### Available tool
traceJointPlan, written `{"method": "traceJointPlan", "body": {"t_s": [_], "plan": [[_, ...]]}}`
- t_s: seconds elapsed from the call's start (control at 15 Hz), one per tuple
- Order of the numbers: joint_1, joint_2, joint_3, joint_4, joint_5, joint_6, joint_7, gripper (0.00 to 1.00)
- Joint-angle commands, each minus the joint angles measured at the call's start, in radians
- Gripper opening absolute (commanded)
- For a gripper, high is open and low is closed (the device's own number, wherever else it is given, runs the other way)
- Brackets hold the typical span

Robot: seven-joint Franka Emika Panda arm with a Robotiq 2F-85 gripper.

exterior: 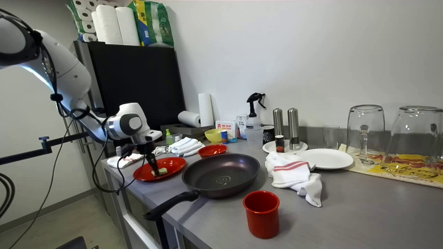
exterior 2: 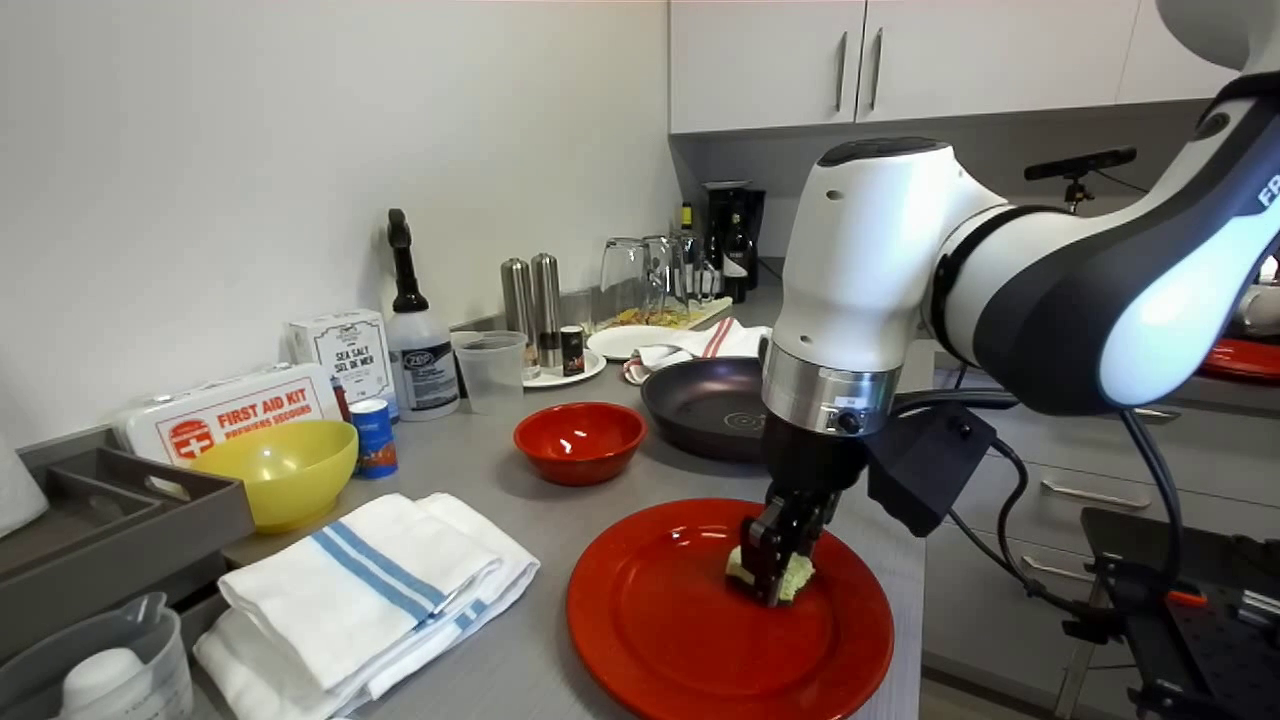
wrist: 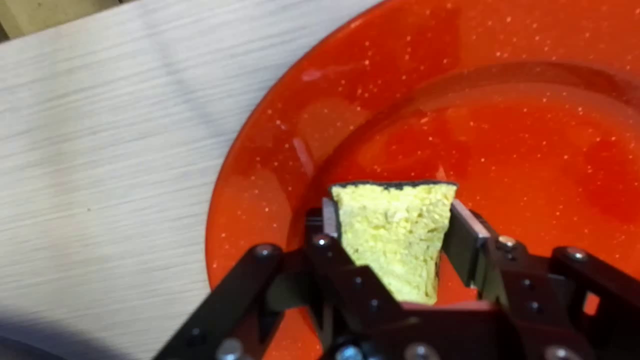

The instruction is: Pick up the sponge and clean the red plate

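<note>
A small deep red bowl [exterior: 212, 151] sits just beside the round black frying pan [exterior: 221, 176]. Near the pan are an upright cylindrical red cup [exterior: 261, 216] and a crumpled, red-striped white cloth [exterior: 292, 174].

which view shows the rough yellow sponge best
The wrist view: the sponge looks largest there, most of its face uncovered between the black gripper fingers. Both exterior views show it small, partly hidden by them.

The plate [exterior 2: 695, 620] is red, the sponge [wrist: 395, 235] yellow
</note>
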Motion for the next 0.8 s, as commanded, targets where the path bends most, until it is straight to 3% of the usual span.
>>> {"method": "traceJointPlan", "body": {"t_s": [0.0,0.73], "plan": [[0.019,0.07,-0.03,0.085,-0.078,-0.022,0.053,0.27],[0.079,0.19,-0.044,0.267,-0.094,-0.086,0.056,0.27]]}}
